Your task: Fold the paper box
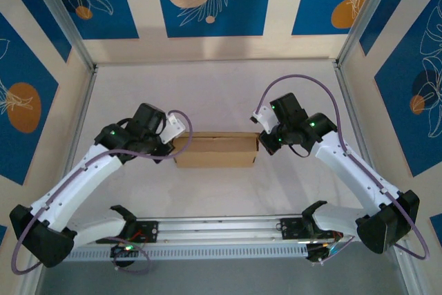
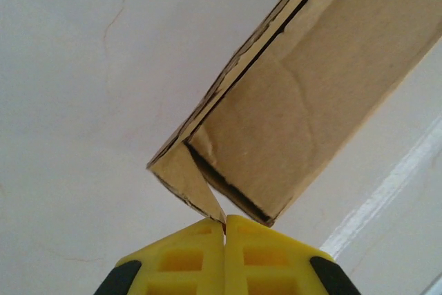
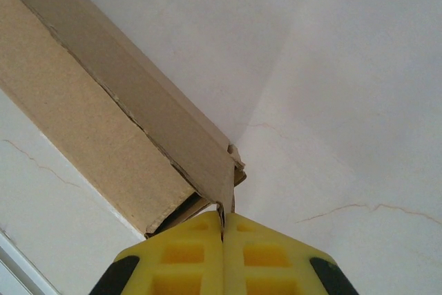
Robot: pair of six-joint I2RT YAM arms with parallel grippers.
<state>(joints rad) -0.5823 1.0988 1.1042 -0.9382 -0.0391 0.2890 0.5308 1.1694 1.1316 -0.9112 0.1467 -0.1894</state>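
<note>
Centrally, the paper box (image 1: 215, 150) sits over the middle of the white surface (image 1: 207, 94), a long, shallow brown carton lying crosswise between the two arms. Its panels are folded up into a closed rectangular shape, with dark seams showing along the long edges.

The left hand (image 1: 174, 144) meets the box at its left end. In the left wrist view, its yellow fingers (image 2: 179, 260) are pressed together, clenched on a thin cardboard flap that sticks out from that end corner.

The right hand (image 1: 262, 141) meets the opposite end. In the right wrist view, its yellow fingers (image 3: 269, 253) are likewise pressed together, pinching a narrow edge of cardboard at the box's right corner, where the layers look slightly frayed.

Both arms angle inward from their bases at the near edge.
</note>
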